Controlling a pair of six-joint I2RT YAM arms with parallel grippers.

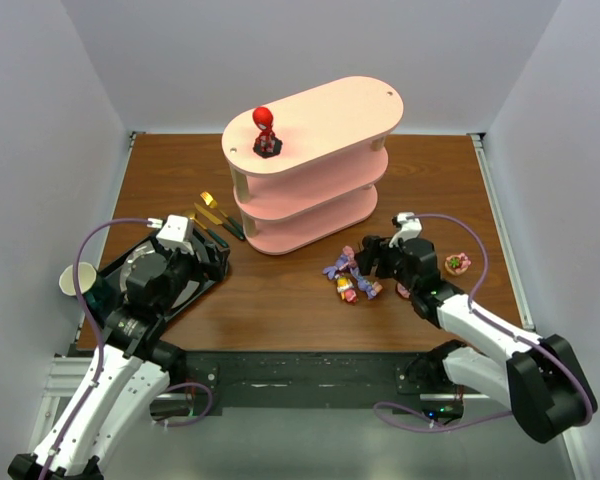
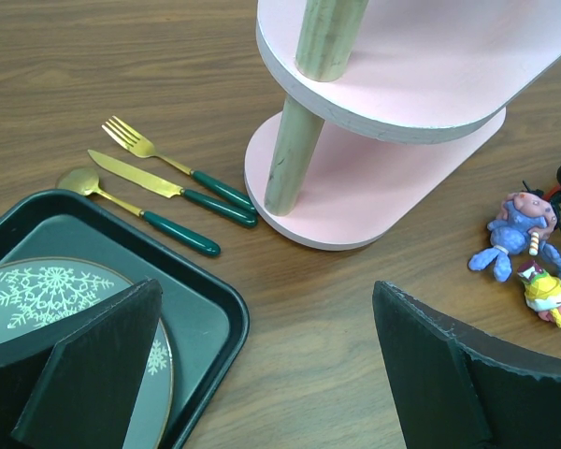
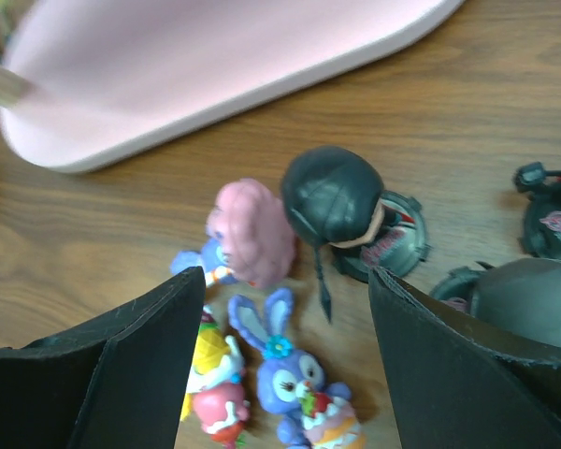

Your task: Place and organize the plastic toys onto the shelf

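1. The plastic toys (image 1: 352, 278) are seen heaped on the table (image 1: 280, 310), at 5 o'clock from the shelf (image 1: 320, 150) and just clear of its bottom board.
2. In the right wrist view, a black-haired figure (image 3: 341, 201) is picked out on its round black base. A purple-and-pink bunny (image 3: 252, 229) is pressed against it at 9 o'clock.
3. A purple bunny (image 3: 285, 369) is found lying at 6 o'clock of that pair, with a yellow toy (image 3: 210, 360) just beside it at 9 o'clock.
4. One red figure (image 1: 265, 130) is already stood upright on the top board, toward its 9 o'clock end.
5. A small pink-and-green toy (image 1: 458, 264) is left alone at 3 o'clock of the heap, well apart from it.
6. The shelf is set toward 12 o'clock on the table, three pink oval boards carried on round posts.
7. The right gripper (image 3: 285, 281) is held low over the heap. Its claw is released, the jaws are spread either side of the bunny, and no toy is clasped.
8. The left gripper (image 2: 268, 290) is held at 8 o'clock from the shelf, claw released and spread wide, with nothing between the fingers.
9. Below it a black tray (image 2: 215, 299) is seen, with a snowflake plate (image 2: 56, 290) laid inside.
10. A fork (image 2: 150, 150), knife (image 2: 140, 178) and spoon (image 2: 84, 180) are laid side by side between tray and shelf.
11. A green cup (image 1: 77, 280) is spotted upright at 9 o'clock of the tray, at the table's edge.
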